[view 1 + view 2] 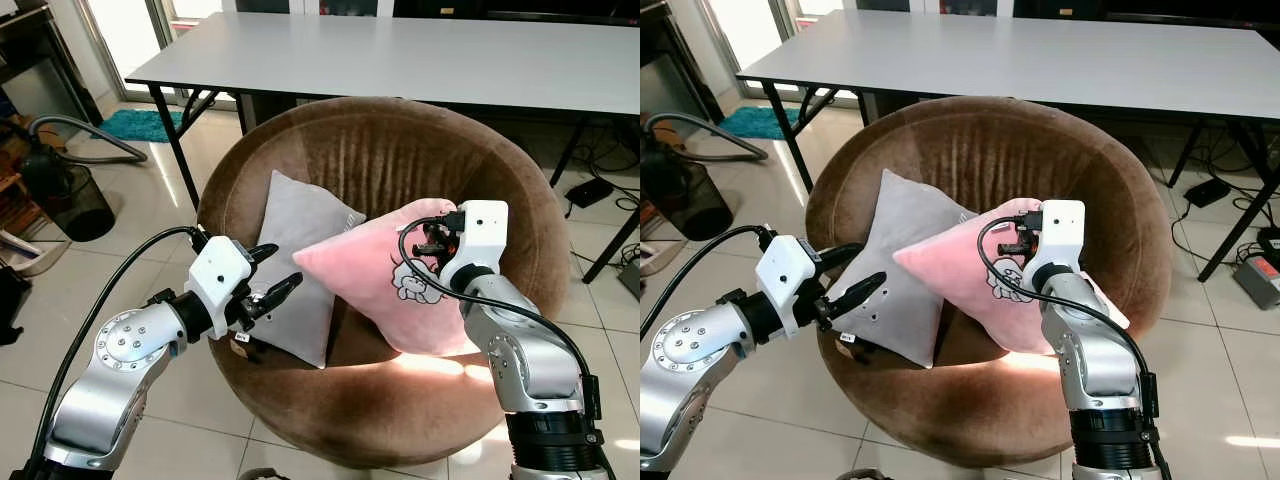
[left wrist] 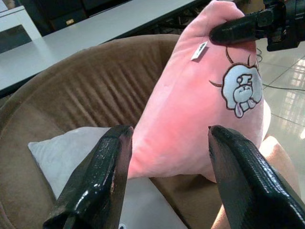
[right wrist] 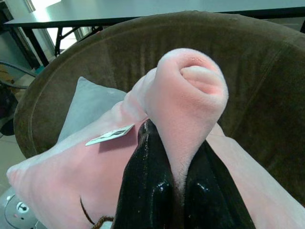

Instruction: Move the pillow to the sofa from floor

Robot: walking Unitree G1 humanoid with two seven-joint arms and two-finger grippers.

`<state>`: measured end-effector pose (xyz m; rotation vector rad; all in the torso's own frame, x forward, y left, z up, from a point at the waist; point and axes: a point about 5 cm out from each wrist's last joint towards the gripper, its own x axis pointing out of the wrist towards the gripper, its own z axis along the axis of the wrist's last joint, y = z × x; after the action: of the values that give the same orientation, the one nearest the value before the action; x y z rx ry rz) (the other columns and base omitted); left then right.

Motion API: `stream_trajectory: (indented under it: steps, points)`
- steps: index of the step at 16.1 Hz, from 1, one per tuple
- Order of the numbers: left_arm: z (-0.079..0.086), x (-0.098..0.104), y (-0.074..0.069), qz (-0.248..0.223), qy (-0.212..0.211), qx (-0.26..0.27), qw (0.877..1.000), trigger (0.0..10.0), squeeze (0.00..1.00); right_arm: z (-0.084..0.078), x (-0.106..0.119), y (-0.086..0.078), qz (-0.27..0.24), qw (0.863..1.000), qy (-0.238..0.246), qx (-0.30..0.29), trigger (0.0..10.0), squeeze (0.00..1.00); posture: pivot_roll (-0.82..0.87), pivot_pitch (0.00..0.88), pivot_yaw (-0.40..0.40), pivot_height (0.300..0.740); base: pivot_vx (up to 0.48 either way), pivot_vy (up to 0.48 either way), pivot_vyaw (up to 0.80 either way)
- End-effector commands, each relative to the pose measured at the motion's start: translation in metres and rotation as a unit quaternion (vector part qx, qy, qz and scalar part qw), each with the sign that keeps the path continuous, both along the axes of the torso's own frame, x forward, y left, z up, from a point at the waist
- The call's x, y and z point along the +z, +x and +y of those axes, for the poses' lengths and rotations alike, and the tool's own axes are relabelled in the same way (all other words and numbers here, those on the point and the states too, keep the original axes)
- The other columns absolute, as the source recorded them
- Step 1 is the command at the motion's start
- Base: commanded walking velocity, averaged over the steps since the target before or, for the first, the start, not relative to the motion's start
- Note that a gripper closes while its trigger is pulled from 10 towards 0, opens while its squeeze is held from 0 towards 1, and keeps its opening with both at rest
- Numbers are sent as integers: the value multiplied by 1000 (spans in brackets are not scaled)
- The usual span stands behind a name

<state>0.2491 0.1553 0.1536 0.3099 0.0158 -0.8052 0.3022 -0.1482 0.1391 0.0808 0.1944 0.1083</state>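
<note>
Nearest me, the left hand (image 1: pixel 277 283) hovers with fingers spread wide before a grey square cushion (image 1: pixel 300 260). The right hand (image 3: pixel 164 183) pinches a corner of the soft pink plush pillow (image 1: pixel 385 280), holding it over the round brown velvet sofa (image 1: pixel 380 160). This looks like the placing step; next, I'd judge, comes lowering it onto the seat and letting go.

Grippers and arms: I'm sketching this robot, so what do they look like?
Both arms are silver metal with round bolted joints. Each wrist is a white boxy housing fed by a looping black cable. The left gripper and right gripper each have two long glossy black fingers.

seat: grey cushion (image 1: pixel 300 262) fills left half | pink pillow over right half (table (image 1: pixel 420 55) behind)
</note>
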Motion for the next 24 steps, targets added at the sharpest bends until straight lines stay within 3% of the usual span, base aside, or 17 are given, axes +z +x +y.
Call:
stream_trajectory:
  steps: [1,5,6,7,8,11,14,16,19,22,24]
  points:
    - [0,2,-2,1,2,-5,1000,10000,0,2,15,2,-30,1000,-3,6,10000,0,105,40,37,740,0,0,0]
    - [0,2,-2,1,2,-5,1000,10000,0,2,15,2,-30,1000,-3,6,10000,0,105,40,37,740,0,0,0]
    - [2,3,-4,8,2,-20,1000,10000,0,1,17,1,-20,999,-22,23,10000,0,103,43,39,740,0,0,0]
    - [15,12,-3,2,-20,-5,1000,10000,0,-9,65,6,-56,994,-29,85,10000,0,105,49,40,740,0,0,0]
    - [20,16,-1,-6,-31,10,999,10000,0,-10,82,6,-84,990,-35,106,10000,0,104,50,42,740,0,0,0]
    - [20,18,7,-24,-43,39,998,10000,0,-3,72,5,-106,989,-24,98,10000,0,100,48,41,740,0,0,0]
    - [19,21,4,-21,-49,25,998,10000,0,0,77,2,-90,988,3,127,10000,0,102,48,36,740,0,0,0]
    - [18,23,0,-14,-55,6,998,10000,0,0,77,2,-70,987,-14,144,10000,0,103,51,33,740,0,0,0]
    - [19,18,-3,-5,-45,3,999,10000,0,3,56,26,-12,996,-35,81,10000,0,107,64,34,740,0,0,0]
    - [17,17,-7,10,-44,-10,999,10000,0,20,32,50,50,996,-34,63,10000,0,114,81,31,740,0,0,0]
    - [17,16,-10,13,-44,-7,999,10000,0,30,22,71,57,997,-51,32,10000,0,122,105,25,740,0,0,0]
